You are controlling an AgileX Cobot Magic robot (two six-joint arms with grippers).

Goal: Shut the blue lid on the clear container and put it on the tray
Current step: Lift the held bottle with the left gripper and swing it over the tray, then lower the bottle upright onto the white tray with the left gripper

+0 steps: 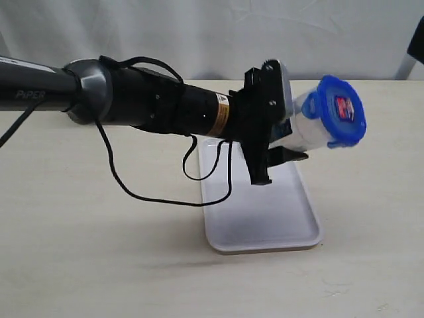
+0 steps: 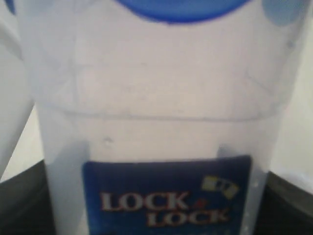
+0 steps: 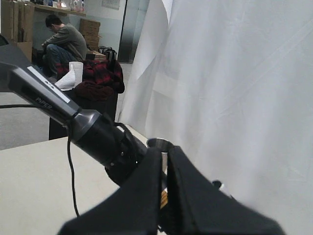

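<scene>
Blue plastic capped the job: the blue lid sat on the mouth of the clear container, though whether all four flaps were snapped down could not be told. The left gripper pinched the container across its lower body, jaws spread wide around it, and the left wrist view was filled by clear wall and the printed label. The container hung in the air, tipped nearly onto its side, lid end pointing away from the arm, over the far end of the tray and touching nothing below. The right gripper had its fingers pressed together, empty and raised well clear of the work.

The placing appeared to be the step in hand. Doing it well meant rolling the wrist until the base faced straight down before any descent, since a tall, narrow canister set down crooked would likely topple. The bare middle of the tray looked the safest target, away from the low rim. The jaws should part only once the base sat flat. A black cable looped down near the tray's far left corner and could drag across it during lowering
</scene>
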